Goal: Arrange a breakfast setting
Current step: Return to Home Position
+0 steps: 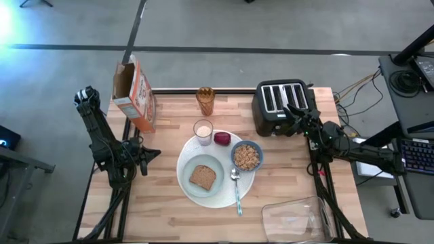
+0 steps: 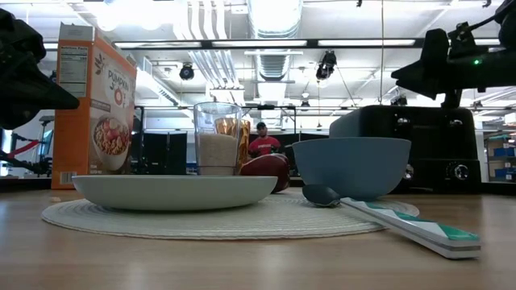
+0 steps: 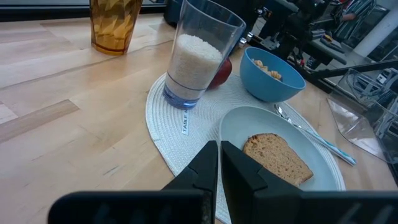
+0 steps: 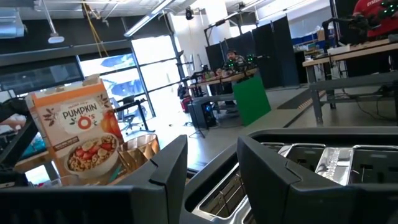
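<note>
A round white woven placemat point(image 1: 224, 159) lies flat at mid-table. On its left part sits a pale green plate point(image 1: 211, 192), upright, carrying one slice of brown toast point(image 1: 202, 177) laid flat. A blue bowl point(image 2: 351, 165) filled with cereal stands on the mat's right part. A clear glass point(image 1: 203, 131) with white contents stands upright at the far edge. A small red fruit point(image 1: 222, 139) rests between glass and bowl. A spoon point(image 1: 237, 191) with a white-and-teal handle lies beside the plate, its handle overhanging the mat's near edge.

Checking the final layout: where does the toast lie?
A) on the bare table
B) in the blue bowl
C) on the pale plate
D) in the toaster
C: the toast lies flat on the pale plate, next to the blue bowl.
</note>
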`<state>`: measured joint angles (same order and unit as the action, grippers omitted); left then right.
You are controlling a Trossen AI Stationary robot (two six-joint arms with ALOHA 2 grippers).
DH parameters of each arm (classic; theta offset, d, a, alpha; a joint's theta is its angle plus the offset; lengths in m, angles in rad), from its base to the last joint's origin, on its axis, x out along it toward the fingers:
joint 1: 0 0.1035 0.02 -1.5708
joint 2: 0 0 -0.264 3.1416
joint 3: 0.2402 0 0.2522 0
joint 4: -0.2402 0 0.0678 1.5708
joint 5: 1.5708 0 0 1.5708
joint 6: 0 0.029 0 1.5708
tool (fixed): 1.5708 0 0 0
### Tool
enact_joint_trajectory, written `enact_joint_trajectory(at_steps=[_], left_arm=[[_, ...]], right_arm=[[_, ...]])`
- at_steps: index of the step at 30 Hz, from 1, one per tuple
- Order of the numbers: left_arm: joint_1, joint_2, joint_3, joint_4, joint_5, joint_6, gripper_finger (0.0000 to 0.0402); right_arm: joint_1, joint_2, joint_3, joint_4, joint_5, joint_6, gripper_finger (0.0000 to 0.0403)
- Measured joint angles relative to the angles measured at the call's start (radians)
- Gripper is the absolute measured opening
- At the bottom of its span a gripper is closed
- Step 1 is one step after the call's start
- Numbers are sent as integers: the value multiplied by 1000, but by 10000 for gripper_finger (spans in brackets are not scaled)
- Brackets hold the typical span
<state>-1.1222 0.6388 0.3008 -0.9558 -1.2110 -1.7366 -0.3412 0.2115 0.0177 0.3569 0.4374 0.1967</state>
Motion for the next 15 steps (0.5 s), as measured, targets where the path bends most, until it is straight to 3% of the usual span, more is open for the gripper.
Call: enact_joint_trajectory(at_steps=[10,15], left_arm=[[0,0,0,2,0,0,2],[0,0,0,2,0,0,2]], right_arm=[[0,2,-3,-11,11,-163,130],[0,2,-3,-8,8,-160,130]])
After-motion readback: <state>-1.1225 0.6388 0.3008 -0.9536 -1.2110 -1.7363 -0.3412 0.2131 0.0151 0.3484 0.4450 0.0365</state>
